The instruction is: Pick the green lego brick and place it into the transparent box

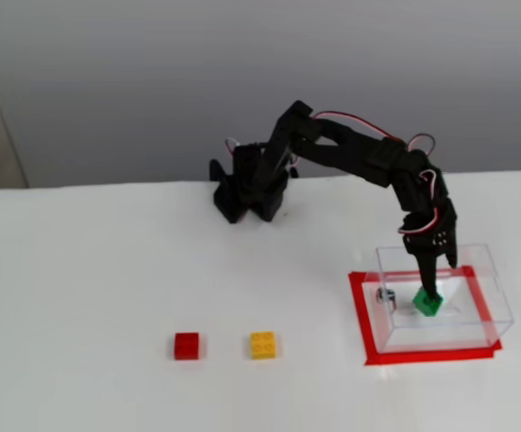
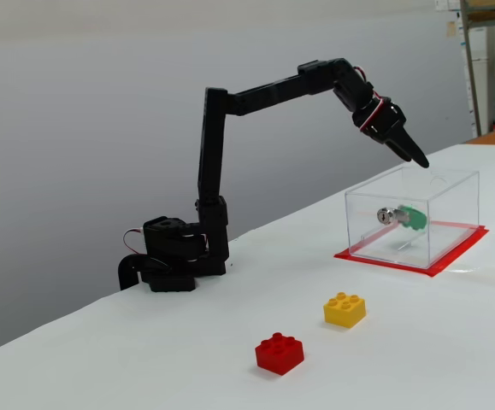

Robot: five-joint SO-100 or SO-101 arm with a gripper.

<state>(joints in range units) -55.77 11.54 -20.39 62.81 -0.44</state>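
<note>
The green lego brick (image 1: pixel 426 302) is inside the transparent box (image 1: pixel 492 306), free of the gripper. In a fixed view from the side the green lego brick (image 2: pixel 412 218) shows blurred behind the box's (image 2: pixel 452 205) front wall, beside the small metal fitting (image 2: pixel 386 215), seemingly above the floor. My gripper (image 1: pixel 430 283) hangs just over the box's open top, pointing down, slightly open and holding nothing. From the side the gripper (image 2: pixel 417 157) sits just above the box's rim.
A red tape frame (image 1: pixel 360 315) surrounds the box. A red brick (image 1: pixel 186 346) and a yellow brick (image 1: pixel 263 345) lie side by side on the white table, left of the box. The arm's base (image 1: pixel 247 189) stands at the table's back edge.
</note>
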